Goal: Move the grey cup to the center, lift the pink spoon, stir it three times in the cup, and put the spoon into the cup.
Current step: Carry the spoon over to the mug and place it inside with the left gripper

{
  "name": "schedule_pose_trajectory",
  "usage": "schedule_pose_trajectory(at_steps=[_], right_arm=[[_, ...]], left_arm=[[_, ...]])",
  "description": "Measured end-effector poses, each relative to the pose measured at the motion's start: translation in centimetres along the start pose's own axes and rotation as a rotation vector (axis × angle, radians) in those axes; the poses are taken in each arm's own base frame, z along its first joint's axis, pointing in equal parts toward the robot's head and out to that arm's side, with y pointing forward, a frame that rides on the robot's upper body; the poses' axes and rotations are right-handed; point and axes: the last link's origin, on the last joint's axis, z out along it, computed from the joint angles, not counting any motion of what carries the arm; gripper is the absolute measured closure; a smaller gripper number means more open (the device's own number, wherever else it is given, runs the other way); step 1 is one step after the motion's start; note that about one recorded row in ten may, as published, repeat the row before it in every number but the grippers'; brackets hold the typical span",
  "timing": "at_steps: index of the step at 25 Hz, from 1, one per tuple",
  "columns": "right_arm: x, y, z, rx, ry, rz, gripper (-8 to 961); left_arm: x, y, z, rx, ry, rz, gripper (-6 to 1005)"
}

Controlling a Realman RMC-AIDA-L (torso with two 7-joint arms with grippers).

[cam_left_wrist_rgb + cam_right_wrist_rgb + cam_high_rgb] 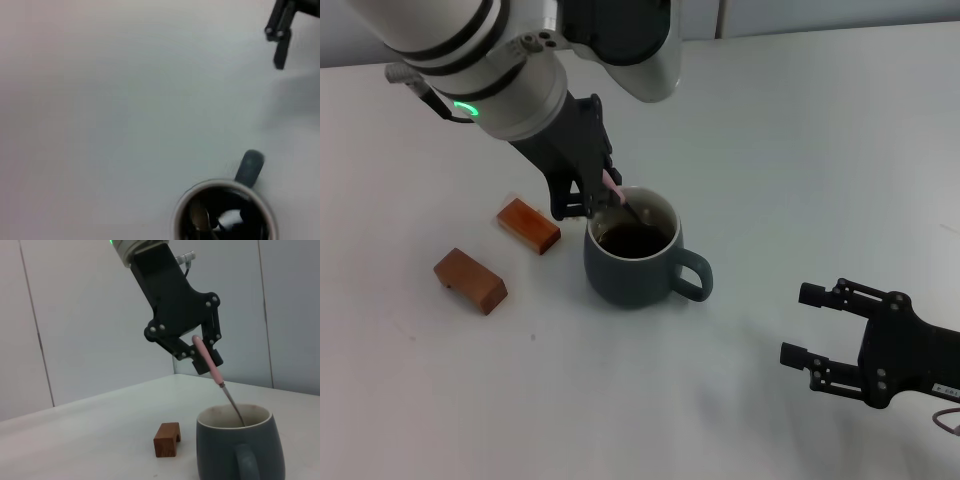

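While the pink spoon [613, 186] is clamped by the left gripper [592, 200], its bowl is dipped into the grey cup [635, 270]; the right gripper [810, 325] is parked with jaws spread, empty.

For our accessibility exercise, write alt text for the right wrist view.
The left pincer holds the pink spoon tilted, its bowl inside the grey cup. A brown block sits on the white table behind the cup.
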Motion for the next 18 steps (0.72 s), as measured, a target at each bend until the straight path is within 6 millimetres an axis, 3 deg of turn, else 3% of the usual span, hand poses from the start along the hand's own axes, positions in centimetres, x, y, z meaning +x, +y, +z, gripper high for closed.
schedule_pose_trajectory(at_steps=[10,18], right_arm=[[0.0,0.1,0.1,-0.005,0.0,0.0,201],[0.1,0.2,0.0,-0.006,-0.001,0.004,202]], left_arm=[[-1.0,0.3,-0.5,-0.037,-0.058,-0.017,774],[0.0,1.0,-0.2,-0.08,0.018,-0.008,769]])
